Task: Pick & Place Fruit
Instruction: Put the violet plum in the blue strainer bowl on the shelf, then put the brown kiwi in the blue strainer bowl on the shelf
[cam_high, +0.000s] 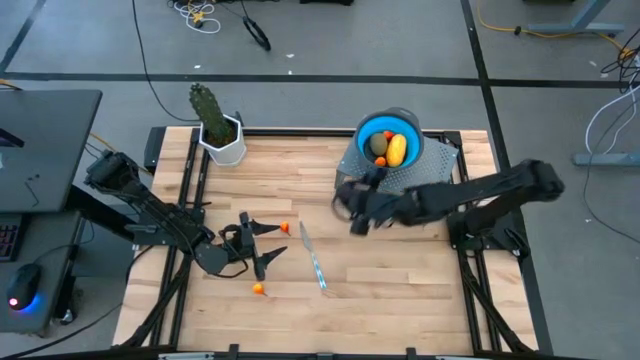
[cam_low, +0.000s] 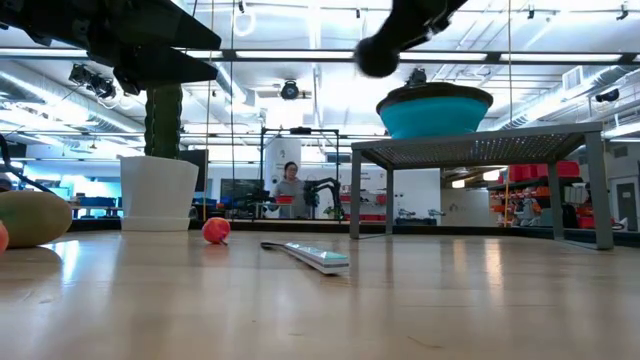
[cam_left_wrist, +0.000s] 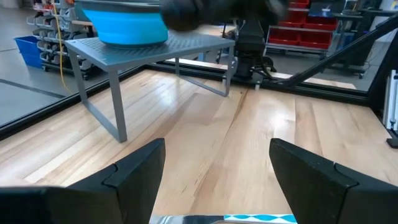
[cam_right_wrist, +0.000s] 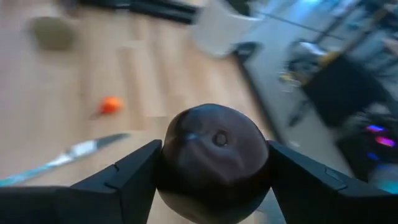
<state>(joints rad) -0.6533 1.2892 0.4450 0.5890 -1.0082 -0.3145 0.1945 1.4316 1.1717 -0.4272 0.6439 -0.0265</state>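
A pale butcher-block wooden table (cam_high: 400, 270) fills the middle of the high view, framed by grey concrete floor with loose cables; at upper right of the tabletop a blue bowl (cam_high: 390, 140) on a grey perforated metal stand (cam_high: 425, 172) holds a yellow oblong fruit (cam_high: 397, 150) and an olive-brown oval fruit (cam_high: 379, 146). Just left of the stand, the right gripper (cam_right_wrist: 211, 171) clamps a dark purple ball fruit (cam_right_wrist: 212, 158) between its jaws. At lower left the left gripper (cam_high: 258, 245) hovers above the table with jaws spread and empty, between two tiny orange fruits (cam_high: 285, 228) and beside a slim silvery-blue knife (cam_high: 313, 257); the low view shows a bright workshop with a person far behind.

Right hand (cam_high: 352, 208) (raised) beside blue bowl (cam_high: 389, 131)
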